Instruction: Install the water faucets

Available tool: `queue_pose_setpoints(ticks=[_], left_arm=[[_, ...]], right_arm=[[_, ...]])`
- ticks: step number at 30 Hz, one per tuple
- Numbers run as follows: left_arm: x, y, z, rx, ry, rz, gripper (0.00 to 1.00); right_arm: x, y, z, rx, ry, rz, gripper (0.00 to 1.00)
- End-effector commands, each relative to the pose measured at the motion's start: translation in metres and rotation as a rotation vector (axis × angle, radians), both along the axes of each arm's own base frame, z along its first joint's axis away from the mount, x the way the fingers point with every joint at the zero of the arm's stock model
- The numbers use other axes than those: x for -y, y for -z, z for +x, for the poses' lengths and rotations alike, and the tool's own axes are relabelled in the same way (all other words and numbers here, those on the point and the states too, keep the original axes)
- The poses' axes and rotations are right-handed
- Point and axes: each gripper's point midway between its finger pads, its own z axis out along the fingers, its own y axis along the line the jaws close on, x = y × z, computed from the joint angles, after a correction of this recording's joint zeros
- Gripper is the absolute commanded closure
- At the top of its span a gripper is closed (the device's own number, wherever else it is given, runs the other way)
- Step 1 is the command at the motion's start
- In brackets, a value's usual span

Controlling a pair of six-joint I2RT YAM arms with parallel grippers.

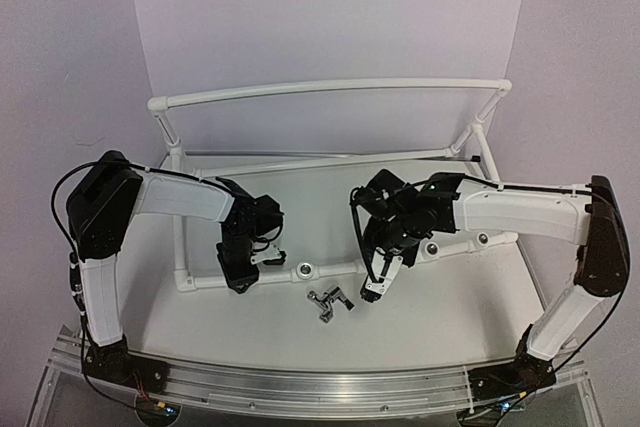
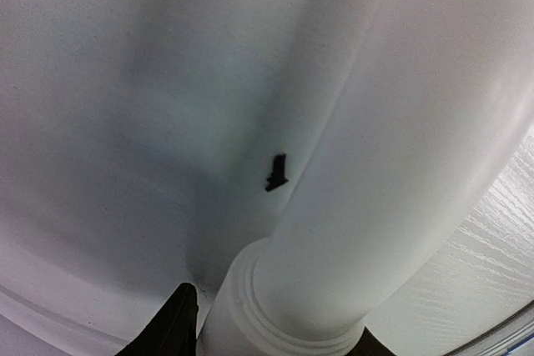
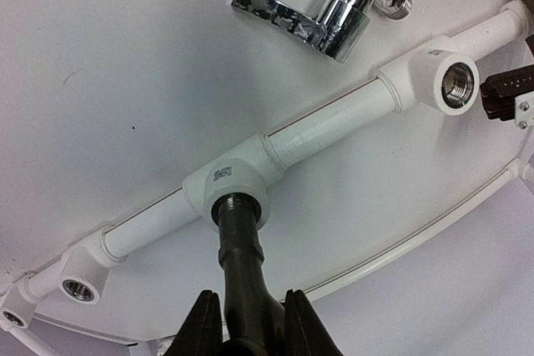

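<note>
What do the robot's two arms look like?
Both match: smooth white shells on the long links, chunky black housings at the joints. The left arm mirrors the right arm. Thin black cables loop from each shoulder down to black bases on a silver aluminium rail. The left end effector looks mostly black; the right end effector has white finger mounts with black tips.

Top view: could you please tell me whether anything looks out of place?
One water faucet lies loose on the table, in front of the pipe frame, in no socket. The other faucet sits stem-first in a socket, between the right gripper's fingers. Nothing looks damaged.
</note>
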Motion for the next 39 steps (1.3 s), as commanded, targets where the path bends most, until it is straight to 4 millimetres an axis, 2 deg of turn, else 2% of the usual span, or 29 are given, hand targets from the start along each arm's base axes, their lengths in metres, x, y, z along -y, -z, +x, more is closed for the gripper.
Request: queue_pose_setpoints(ticks=[1, 10, 21, 39], left_arm=[[0.001, 0.002, 0.019, 0.025, -0.177, -0.024, 0.75], [0.002, 0.003, 0.020, 0.021, -0.179, -0.025, 0.77], [0.002, 0.004, 0.019, 0.016, -0.181, -0.023, 0.78], [0.004, 0.006, 0.020, 0.012, -0.192, -0.023, 0.79]], right_arm=[[0.002, 0.005, -0.005, -0.004, -0.062, -0.064, 0.78], [0.002, 0.008, -0.009, -0.062, 0.077, -0.044, 0.81], [-0.010, 0.009, -0.011, -0.141, 0.303, 0.021, 0.87], [-0.023, -0.009, -0.016, -0.245, 0.649, 0.239, 0.97]])
